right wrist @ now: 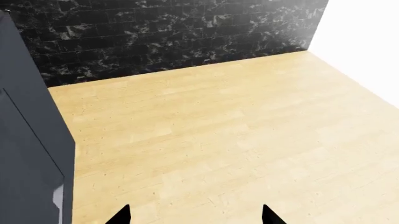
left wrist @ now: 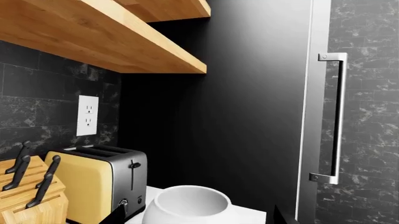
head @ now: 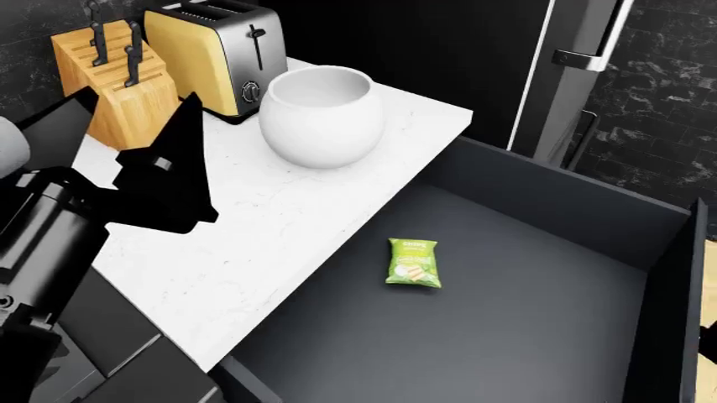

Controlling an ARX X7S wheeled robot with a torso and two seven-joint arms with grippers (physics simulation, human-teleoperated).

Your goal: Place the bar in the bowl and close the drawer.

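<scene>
Starting at the jaws: left gripper [head: 180, 159], one, two dark fingers over the counter, parted and holding nothing, near the bowl but apart from it. Right gripper [right wrist: 194, 215], one, only two dark fingertips visible in its wrist view, spread wide with nothing between them, over a pale wood floor [right wrist: 237, 121] beside the dark cabinetry.

Bar [head: 412, 263], one, lime-green packet, lying flat on the drawer floor, well apart from both grippers. Bowl [head: 322, 114], one, round, white, upright on the white counter [head: 258, 243], nothing visible inside; it stands just beside the toaster. Drawer [head: 526, 336], one, dark, pulled fully out, holding only the bar.

Toaster [head: 215, 52], one, steel and yellow. Knife block [head: 112, 80], one, wooden; four black handles show in the left wrist view. Wall socket [left wrist: 87, 115], one. Wooden shelves [left wrist: 118, 44], two. Tall panel handle [left wrist: 333, 119], one.

Progress, judged: nothing done yet. Bar not picked up, not in bowl; drawer not closed. Both steps remain.
</scene>
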